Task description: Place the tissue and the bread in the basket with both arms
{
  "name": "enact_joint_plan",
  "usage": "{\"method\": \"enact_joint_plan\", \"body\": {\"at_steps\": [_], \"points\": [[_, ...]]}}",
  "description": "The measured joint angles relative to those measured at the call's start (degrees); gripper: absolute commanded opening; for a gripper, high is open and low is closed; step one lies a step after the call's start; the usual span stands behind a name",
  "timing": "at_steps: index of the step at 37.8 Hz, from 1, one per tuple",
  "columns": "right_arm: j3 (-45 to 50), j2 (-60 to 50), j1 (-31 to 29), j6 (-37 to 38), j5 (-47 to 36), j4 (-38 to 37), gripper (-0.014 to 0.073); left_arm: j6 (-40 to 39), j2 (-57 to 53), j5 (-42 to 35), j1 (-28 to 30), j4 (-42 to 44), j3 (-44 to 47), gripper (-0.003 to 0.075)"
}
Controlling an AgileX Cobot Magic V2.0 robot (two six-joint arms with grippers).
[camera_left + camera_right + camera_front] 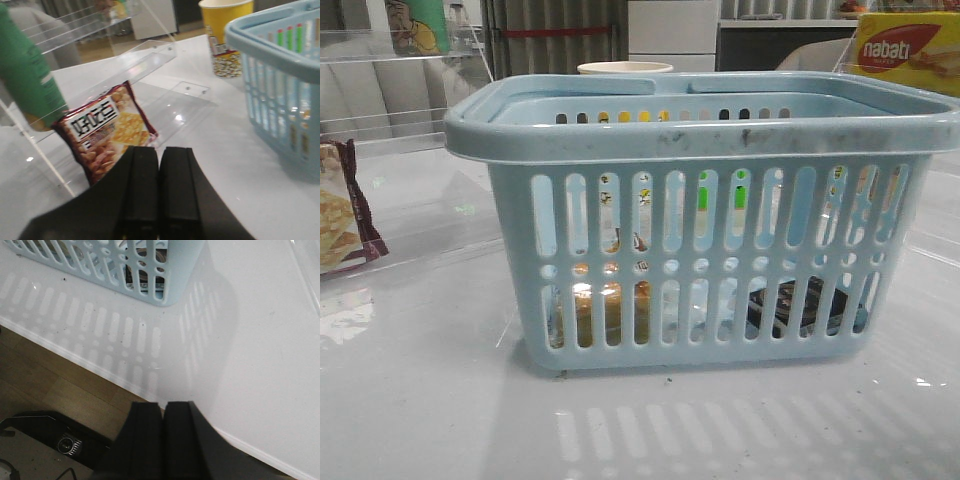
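Note:
The light blue basket (700, 250) stands in the middle of the table. Through its lower slots I see golden bread (612, 312) at the bottom left and a blackish tissue packet (786, 305) at the bottom right. Neither gripper shows in the front view. My left gripper (159, 149) is shut and empty, low over the table, with the basket (280, 75) off to one side. My right gripper (163, 404) is shut and empty over the table's front edge, away from the basket corner (172, 270); the dark packet (146, 276) shows through the slots.
A maroon-edged snack bag (107, 130) leans on a clear acrylic shelf just beyond my left gripper, beside a green bottle (25, 75). A yellow paper cup (227, 35) stands behind the basket. A nabati box (905, 50) sits at the back right. Wooden floor (60, 390) lies below the table edge.

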Motion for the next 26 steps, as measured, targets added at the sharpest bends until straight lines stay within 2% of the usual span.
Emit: {"method": "enact_joint_plan", "body": {"at_steps": [8, 12, 26], "points": [[0.0, 0.0, 0.0, 0.0, 0.0, 0.0, 0.0057, 0.0, -5.2, -10.6, 5.9, -4.1, 9.9, 0.0091], [0.0, 0.0, 0.0, 0.0, 0.1, -0.1, 0.0057, 0.0, -5.8, -13.1, 7.8, -6.2, 10.1, 0.0091], [0.0, 0.0, 0.0, 0.0, 0.1, -0.1, 0.0057, 0.0, -5.8, -14.0, 8.3, -6.9, 10.1, 0.0091]]}}
